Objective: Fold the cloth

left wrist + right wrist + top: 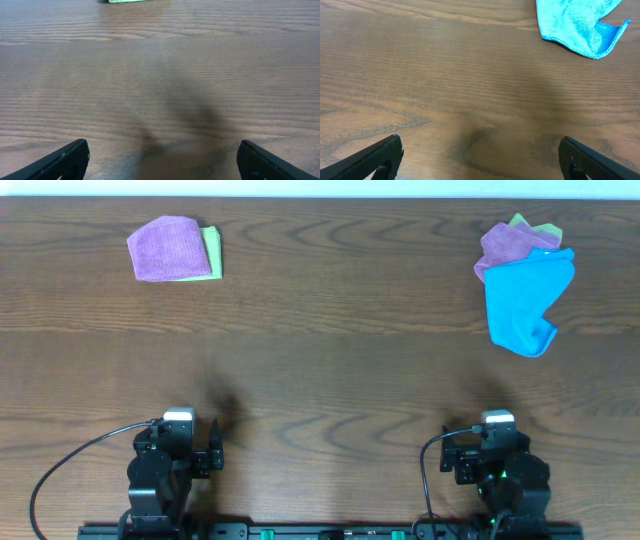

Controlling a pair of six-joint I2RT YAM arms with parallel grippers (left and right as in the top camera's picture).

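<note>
The sky-blue cloth [524, 302] lies crumpled at the far right of the table, partly over a purple cloth [505, 242]. Its near edge shows at the top right of the right wrist view [580, 22]. My left gripper [200, 442] is open and empty near the front edge on the left; its two fingertips frame bare wood in the left wrist view [162, 159]. My right gripper [497, 442] is open and empty near the front edge on the right, well short of the blue cloth [480, 157].
A folded purple cloth [165, 248] on a light green cloth [212, 252] lies at the far left. Another light green cloth [535, 228] peeks out behind the right purple one. The left green cloth's edge shows at the top of the left wrist view [129, 1].
</note>
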